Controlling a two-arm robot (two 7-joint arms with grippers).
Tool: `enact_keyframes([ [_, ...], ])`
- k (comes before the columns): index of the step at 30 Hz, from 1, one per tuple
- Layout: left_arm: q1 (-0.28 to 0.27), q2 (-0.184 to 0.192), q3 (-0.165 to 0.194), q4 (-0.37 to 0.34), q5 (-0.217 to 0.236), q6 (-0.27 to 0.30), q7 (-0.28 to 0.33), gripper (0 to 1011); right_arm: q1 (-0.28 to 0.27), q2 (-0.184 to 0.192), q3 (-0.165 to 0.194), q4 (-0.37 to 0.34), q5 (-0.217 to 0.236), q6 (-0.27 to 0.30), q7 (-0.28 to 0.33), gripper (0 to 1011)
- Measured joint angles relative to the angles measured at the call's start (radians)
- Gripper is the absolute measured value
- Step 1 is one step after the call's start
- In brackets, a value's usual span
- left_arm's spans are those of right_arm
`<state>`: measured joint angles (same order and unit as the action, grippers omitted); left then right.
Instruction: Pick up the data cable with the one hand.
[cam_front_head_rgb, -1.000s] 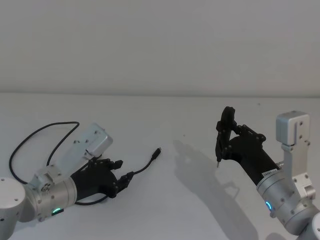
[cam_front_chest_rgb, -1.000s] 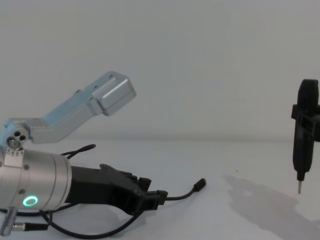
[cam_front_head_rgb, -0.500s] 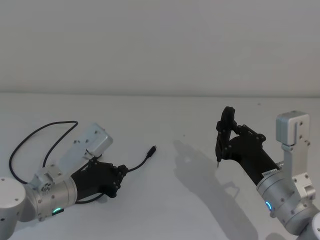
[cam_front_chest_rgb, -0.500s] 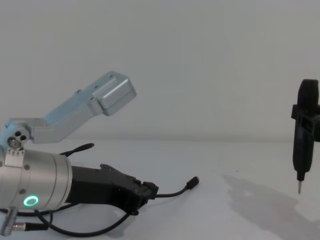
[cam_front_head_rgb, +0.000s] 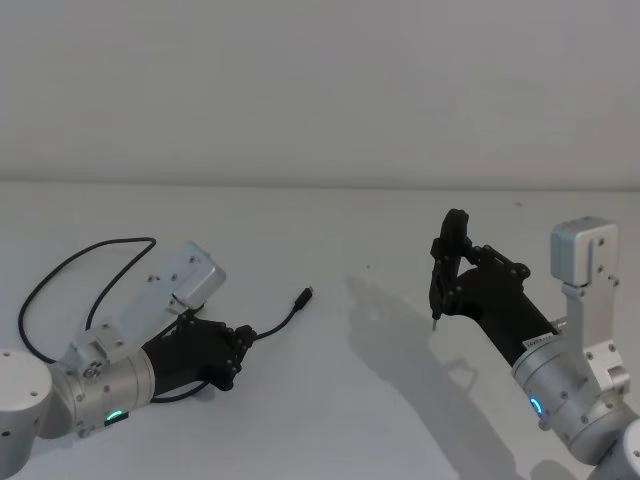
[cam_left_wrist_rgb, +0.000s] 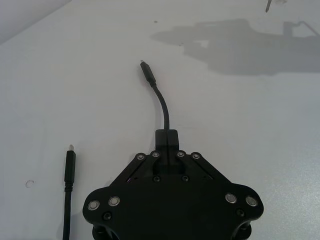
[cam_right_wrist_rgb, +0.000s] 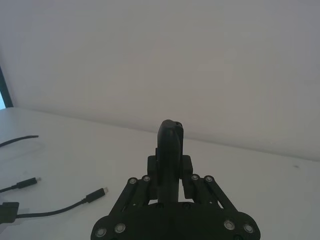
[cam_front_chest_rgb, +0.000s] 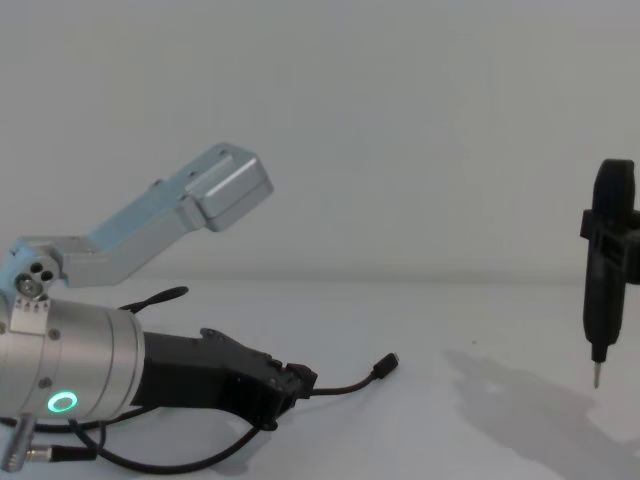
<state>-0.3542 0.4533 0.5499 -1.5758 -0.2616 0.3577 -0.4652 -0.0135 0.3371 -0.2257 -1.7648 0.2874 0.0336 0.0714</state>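
Your left gripper (cam_front_head_rgb: 236, 342) is clamping the data cable (cam_front_head_rgb: 283, 322), plug (cam_front_head_rgb: 309, 294) pointing two o'clock; at three o'clock your right gripper (cam_front_head_rgb: 455, 290) is holding a pen tool (cam_front_head_rgb: 445, 255).

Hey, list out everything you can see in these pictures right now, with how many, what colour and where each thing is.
data cable: one, black, lying in loops on the table's left side, one stretch gripped by the left hand, both plugs free
pen-shaped tool: one, black with a metal tip, upright above the table's right side, tip down and off the surface
table: one, white, under everything
wall: one, pale grey, behind the table
left hand: one, black, low over the table at the left, shut on the data cable
right hand: one, black, raised at the right, shut on the pen-shaped tool
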Motion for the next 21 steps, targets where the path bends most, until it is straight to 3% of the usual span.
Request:
enact_keyframes([
  [12,0.0,0.0,0.0,0.0,0.0,0.0,0.0,20,0.033,-0.007,-0.017,0.031,0.018,-0.028,0.068,275],
  [21,0.0,0.0,0.0,0.0,0.0,0.0,0.0,20,0.08,-0.032,-0.049,0.083,0.001,-0.064,0.102,275],
])
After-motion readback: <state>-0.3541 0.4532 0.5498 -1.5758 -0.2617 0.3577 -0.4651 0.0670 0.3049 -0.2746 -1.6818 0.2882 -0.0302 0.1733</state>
